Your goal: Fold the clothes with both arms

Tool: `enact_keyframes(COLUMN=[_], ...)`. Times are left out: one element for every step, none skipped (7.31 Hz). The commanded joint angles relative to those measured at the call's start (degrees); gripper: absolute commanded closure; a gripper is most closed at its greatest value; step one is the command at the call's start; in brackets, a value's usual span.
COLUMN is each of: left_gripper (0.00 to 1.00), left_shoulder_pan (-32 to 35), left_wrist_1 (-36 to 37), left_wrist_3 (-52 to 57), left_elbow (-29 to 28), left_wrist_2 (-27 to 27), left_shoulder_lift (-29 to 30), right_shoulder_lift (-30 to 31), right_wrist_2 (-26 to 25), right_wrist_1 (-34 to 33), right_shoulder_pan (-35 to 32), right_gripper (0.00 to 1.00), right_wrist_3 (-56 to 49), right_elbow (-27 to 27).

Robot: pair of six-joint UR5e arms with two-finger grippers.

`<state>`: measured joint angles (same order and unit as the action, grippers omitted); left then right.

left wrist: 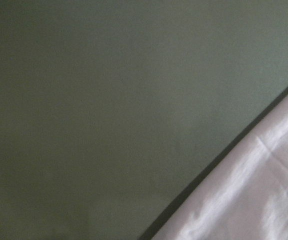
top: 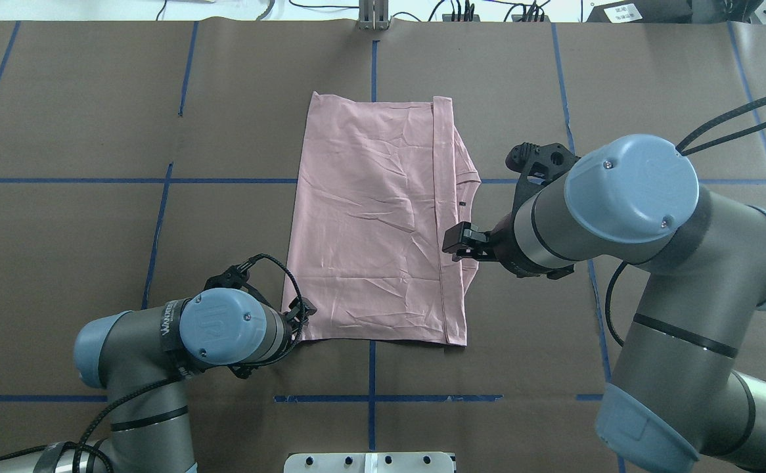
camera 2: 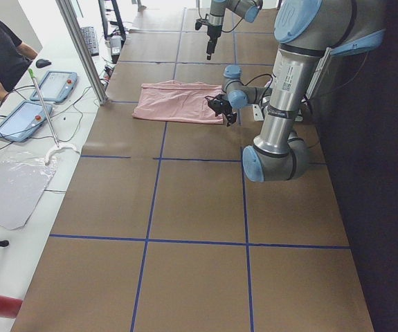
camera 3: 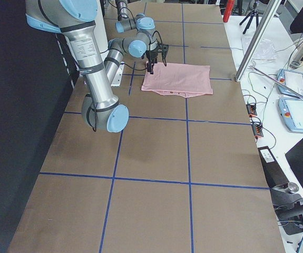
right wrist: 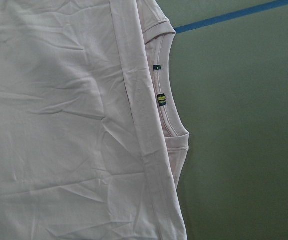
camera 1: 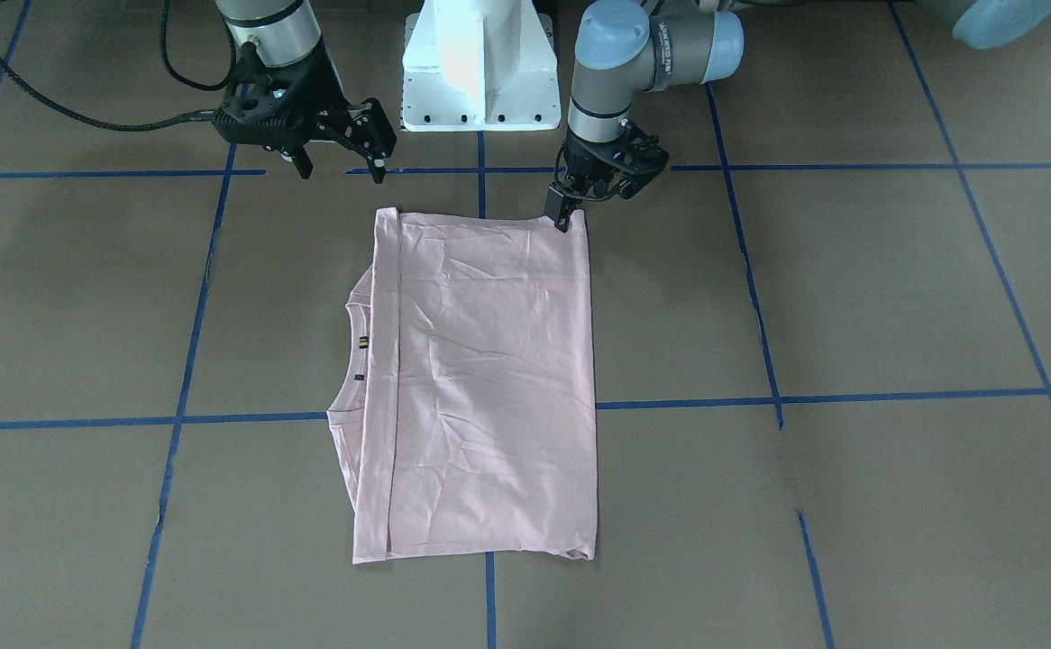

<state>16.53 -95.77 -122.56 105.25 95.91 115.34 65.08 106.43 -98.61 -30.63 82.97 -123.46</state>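
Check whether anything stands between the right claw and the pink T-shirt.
Nothing visible does. The right claw hangs open above the table, by the collar side of the T-shirt; only bare brown surface lies between them. The left claw is at the shirt's other side, out of the way.

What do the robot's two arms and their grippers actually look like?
The left arm and the right arm are grey metal tubes joined by rounded light-blue caps. The left gripper and the right gripper are black and angular, with two fingers each. Black cables run along both arms. A dark band on the left arm carries pale lettering I cannot read.
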Motion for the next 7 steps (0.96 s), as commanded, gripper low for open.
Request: enact_keyframes(left_gripper=[0.16, 0.26, 0.31, 0.35, 0.43, 0.62, 0.85], left_shoulder_pan=[-0.2, -0.2, -0.1, -0.1, -0.1, -0.1, -0.2], left_wrist_1=[0.3, 0.3, 0.3, 0.3, 0.3, 0.3, 0.2], left_wrist_3=[0.0, -0.3, -0.3, -0.3, -0.3, -0.3, -0.3], left_elbow=[0.0, -0.1, -0.3, -0.4, -0.5, -0.5, -0.5], left_wrist_2=[-0.5, -0.6, -0.7, -1.5, -1.8, -1.9, -2.0], left_shoulder_lift=[0.3, 0.3, 0.3, 0.3, 0.4, 0.5, 0.5], right_shoulder_lift=[0.1, 0.2, 0.2, 0.2, 0.2, 0.3, 0.3], right_wrist_2=[0.0, 0.0, 0.0, 0.0, 0.0, -0.1, -0.1], right_wrist_1=[0.0, 0.0, 0.0, 0.0, 0.0, 0.0, 0.0], right_shoulder_pan=[-0.1, -0.1, -0.1, -0.1, -0.2, -0.2, -0.2], right_gripper=[0.00, 0.00, 0.00, 0.00, 0.00, 0.00, 0.00], right_wrist_3=[0.0, 0.0, 0.0, 0.0, 0.0, 0.0, 0.0], right_elbow=[-0.1, -0.1, -0.3, -0.3, -0.3, -0.4, -0.5])
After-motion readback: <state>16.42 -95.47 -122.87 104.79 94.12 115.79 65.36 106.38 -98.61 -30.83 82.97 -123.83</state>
